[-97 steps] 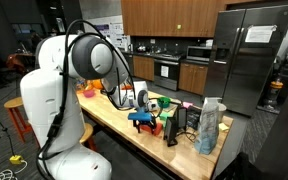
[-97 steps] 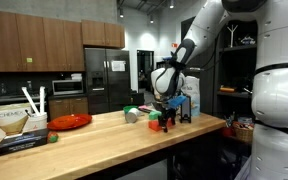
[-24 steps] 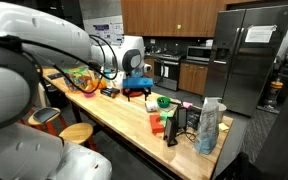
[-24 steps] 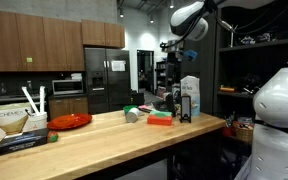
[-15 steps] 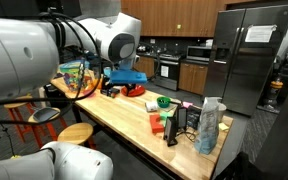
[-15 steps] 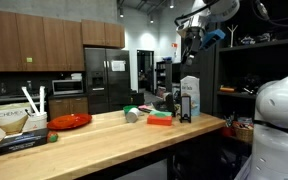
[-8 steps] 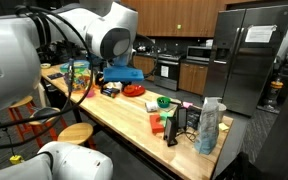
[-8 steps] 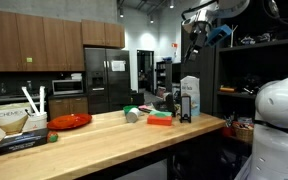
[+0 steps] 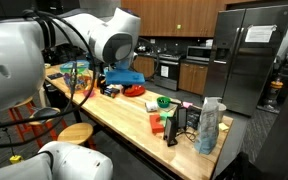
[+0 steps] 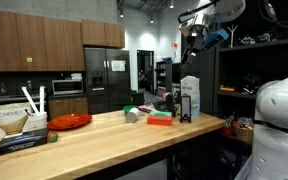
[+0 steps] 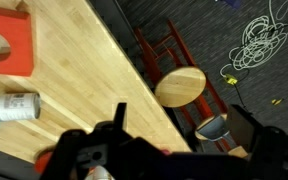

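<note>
My gripper [image 9: 117,70] hangs above the long wooden table [image 9: 134,125] and is open, its blue part held clear of the tabletop. From the opposite side the same blue part [image 10: 216,38] sits high up, well above the table [image 10: 104,135], on the gripper [image 10: 198,40]. In the wrist view the dark fingers [image 11: 119,118] frame a dark shape across the bottom edge, and the gripper [image 11: 184,150] looks down past the table edge to the floor. No object is held between the jaws.
A red plate [image 9: 133,90], a green item [image 9: 164,101], black holders and a bagged bottle [image 9: 209,126] stand on the table. A white carton [image 10: 189,98] and a red plate [image 10: 71,121] show too. Below lie a round stool [image 11: 180,86], a can [image 11: 17,106] and floor cables [image 11: 264,40].
The gripper rose off the table near the black holders and moved up and along the table. Over the last half second the arm has kept moving.
</note>
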`<state>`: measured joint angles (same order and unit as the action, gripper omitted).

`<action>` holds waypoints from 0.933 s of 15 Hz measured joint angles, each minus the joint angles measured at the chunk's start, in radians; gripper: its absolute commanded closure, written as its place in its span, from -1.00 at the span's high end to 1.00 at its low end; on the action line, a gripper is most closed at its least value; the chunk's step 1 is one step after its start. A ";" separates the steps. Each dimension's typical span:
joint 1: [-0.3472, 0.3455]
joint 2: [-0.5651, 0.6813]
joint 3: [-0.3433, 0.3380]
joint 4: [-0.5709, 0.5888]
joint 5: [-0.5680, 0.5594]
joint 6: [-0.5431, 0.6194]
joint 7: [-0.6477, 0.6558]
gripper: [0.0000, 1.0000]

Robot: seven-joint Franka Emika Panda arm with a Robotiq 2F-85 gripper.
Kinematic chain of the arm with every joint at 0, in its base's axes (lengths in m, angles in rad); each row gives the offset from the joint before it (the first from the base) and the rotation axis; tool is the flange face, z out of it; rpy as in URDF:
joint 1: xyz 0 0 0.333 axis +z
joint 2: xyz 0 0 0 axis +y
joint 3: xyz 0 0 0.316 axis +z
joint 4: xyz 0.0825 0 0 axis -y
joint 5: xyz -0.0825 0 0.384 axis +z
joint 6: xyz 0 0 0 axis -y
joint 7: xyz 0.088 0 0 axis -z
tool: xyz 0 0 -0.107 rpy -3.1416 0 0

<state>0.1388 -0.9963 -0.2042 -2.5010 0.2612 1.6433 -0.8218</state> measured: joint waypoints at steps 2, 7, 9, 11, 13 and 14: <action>0.053 0.009 0.004 -0.021 0.045 0.024 -0.047 1.00; 0.195 0.071 0.040 -0.035 0.131 0.077 -0.207 1.00; 0.221 0.103 0.043 -0.034 0.131 0.075 -0.302 1.00; 0.227 0.132 0.042 -0.034 0.131 0.070 -0.400 1.00; 0.227 0.158 0.042 -0.033 0.131 0.057 -0.488 1.00; 0.226 0.169 0.042 -0.031 0.131 0.046 -0.527 1.00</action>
<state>0.3652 -0.8273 -0.1623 -2.5325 0.3920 1.6892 -1.3488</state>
